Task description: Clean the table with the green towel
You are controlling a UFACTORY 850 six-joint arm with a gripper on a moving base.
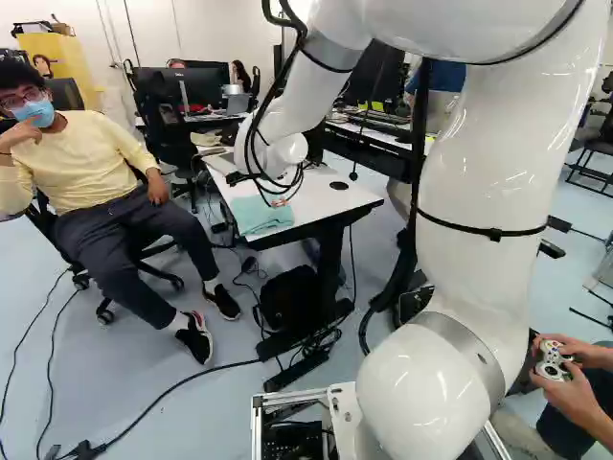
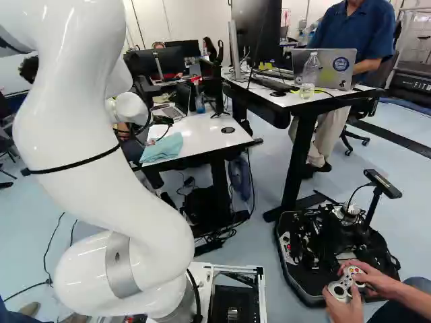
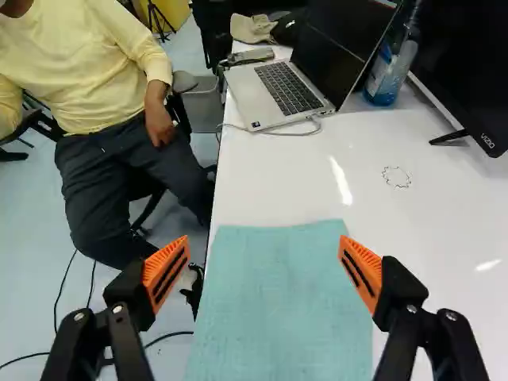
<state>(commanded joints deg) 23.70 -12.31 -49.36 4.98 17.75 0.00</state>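
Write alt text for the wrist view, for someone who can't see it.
Open gripper over a green towel spread at the edge of a white table; farther along stand an open laptop, a bottle and a screen.

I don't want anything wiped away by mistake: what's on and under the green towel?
Nothing is seen on the towel; the white table is under it, but whatever else it covers is hidden.

Towel (image 3: 278, 305) is matt cloth, slightly rough. Surface (image 3: 278, 186) looks smooth, glossy, throws back glare. Arm (image 1: 488, 182) has smooth, glossy shell; band (image 2: 120, 266) at low joint looks like dull metal. Pads (image 3: 162, 266) look matt, slotted. Laptop (image 3: 258, 95) looks metallic, smooth; screen (image 3: 341, 48) glossy. Bottle (image 3: 387, 75) is clear, shiny plastic.
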